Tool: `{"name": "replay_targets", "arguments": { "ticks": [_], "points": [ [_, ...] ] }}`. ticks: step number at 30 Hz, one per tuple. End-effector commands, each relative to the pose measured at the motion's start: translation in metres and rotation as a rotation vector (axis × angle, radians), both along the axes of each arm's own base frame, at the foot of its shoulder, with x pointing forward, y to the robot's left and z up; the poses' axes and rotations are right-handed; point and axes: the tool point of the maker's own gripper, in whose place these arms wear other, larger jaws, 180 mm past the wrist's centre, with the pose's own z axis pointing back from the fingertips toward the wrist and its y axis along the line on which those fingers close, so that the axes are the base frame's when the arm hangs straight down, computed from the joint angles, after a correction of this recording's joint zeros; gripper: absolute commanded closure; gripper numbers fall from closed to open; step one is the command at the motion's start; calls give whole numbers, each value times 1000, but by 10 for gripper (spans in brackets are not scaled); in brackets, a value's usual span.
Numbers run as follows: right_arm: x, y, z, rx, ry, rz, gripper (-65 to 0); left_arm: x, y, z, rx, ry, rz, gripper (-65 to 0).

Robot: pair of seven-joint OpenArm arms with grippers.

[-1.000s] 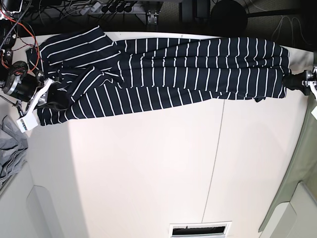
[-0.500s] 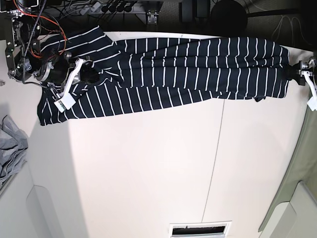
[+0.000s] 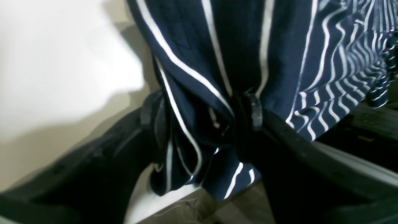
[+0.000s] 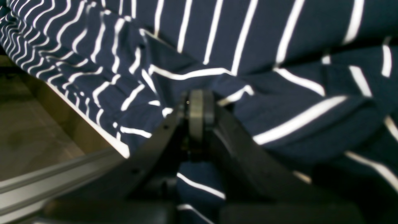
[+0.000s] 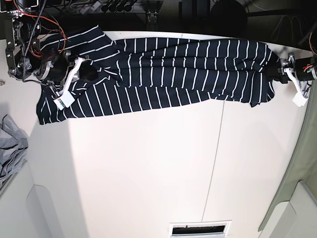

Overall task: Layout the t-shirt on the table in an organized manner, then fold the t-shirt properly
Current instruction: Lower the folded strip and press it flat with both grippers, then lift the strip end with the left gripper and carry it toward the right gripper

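The dark navy t-shirt [image 5: 173, 69] with thin white stripes lies stretched sideways along the far edge of the white table [image 5: 148, 163]. In the base view my right gripper [image 5: 89, 74] sits over the shirt's left part. Its wrist view shows that right gripper [image 4: 199, 102] shut, with folds of the t-shirt [image 4: 279, 46] gathering at its tips. My left gripper [image 5: 278, 69] is at the shirt's bunched right end. In the left wrist view the left gripper [image 3: 202, 112] stands open with its jaws wide, and loose t-shirt [image 3: 279, 62] fabric hangs between them.
A plain grey garment [image 5: 10, 148] lies off the table's left edge. A thin dark seam [image 5: 214, 158] runs down the tabletop. A slotted opening [image 5: 200, 229] sits at the near edge. Cables and dark equipment [image 5: 114, 7] crowd the space behind the table.
The right gripper moved from the shirt's lower left corner up onto its left part, then stayed. The left gripper shifted left, and the shirt's right end drew in and bunched.
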Motion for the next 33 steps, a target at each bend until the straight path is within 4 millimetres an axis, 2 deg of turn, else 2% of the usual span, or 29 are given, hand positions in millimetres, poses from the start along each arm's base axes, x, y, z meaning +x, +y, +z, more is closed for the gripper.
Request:
{"name": "replay_targets", "arguments": {
  "ticks": [1, 2, 3, 6, 7, 13, 19, 22, 28, 33],
  "points": [
    [11, -3, 10, 8, -40, -8, 0, -6, 1, -4, 24, 30, -21, -343],
    [11, -3, 10, 8, -40, -8, 0, -6, -2, -5, 16, 27, -19, -322],
    [11, -3, 10, 8, -40, -8, 0, -6, -5, -6, 11, 26, -18, -269],
    [11, -3, 10, 8, -40, -9, 0, -6, -9, -8, 1, 26, -17, -39],
    [11, -3, 10, 8, -40, -9, 0, -5, -9, -8, 0, 22, -15, 0],
    [12, -4, 10, 7, -42, -12, 0, 9, -2, 1, 12, -20, -1, 0],
    [22, -5, 15, 4, -66, -17, 0, 39, 37, 36, 86, -106, 23, 0],
    [27, -6, 17, -5, -80, -17, 0, 45, 47, 55, 120, -126, -12, 0],
    [40, -7, 24, -16, -111, -16, 0, 62, 32, 98, 101, -190, -122, 0],
    [41, -8, 25, -18, -112, -23, 0, 68, 0, 122, 39, -234, -219, 0]
  ]
}}
